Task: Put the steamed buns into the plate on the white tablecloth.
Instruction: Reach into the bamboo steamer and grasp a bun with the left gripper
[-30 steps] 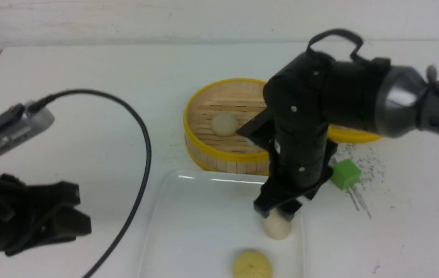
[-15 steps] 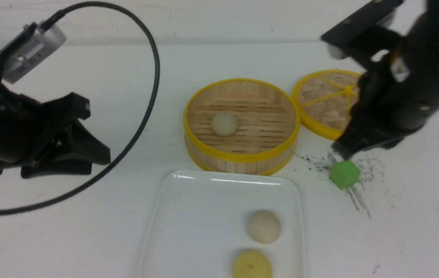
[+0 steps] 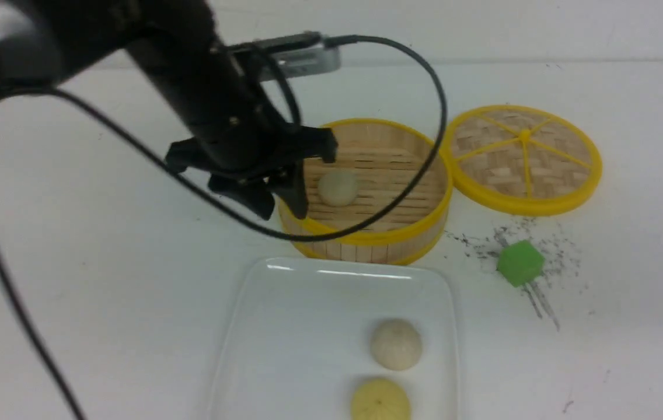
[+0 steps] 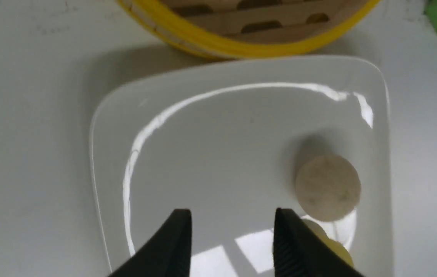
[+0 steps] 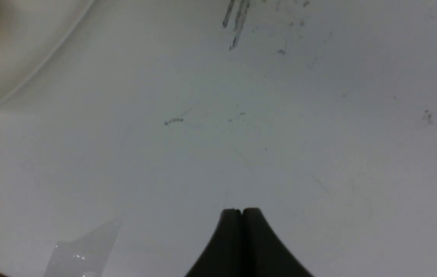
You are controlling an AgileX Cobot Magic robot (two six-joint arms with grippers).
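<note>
Right tool (image 5: 241, 211) has left the front view since half a second ago. Its wrist view shows it pinched shut, empty, over bare surface (image 3: 74, 262) beside the plate (image 3: 308, 315). One steamed bun (image 3: 396, 343) sits on the plate at the near edge of the surface, by a pleated yellow bun (image 3: 380, 401). I judge one done, one left. My left tool (image 3: 280, 205) has swung in, jaws spread, empty, at the bamboo steamer (image 3: 366, 238) rim, mid-surface. The second steamed bun (image 3: 338, 188) lies inside the steamer, just right of that tool, apart from it.
</note>
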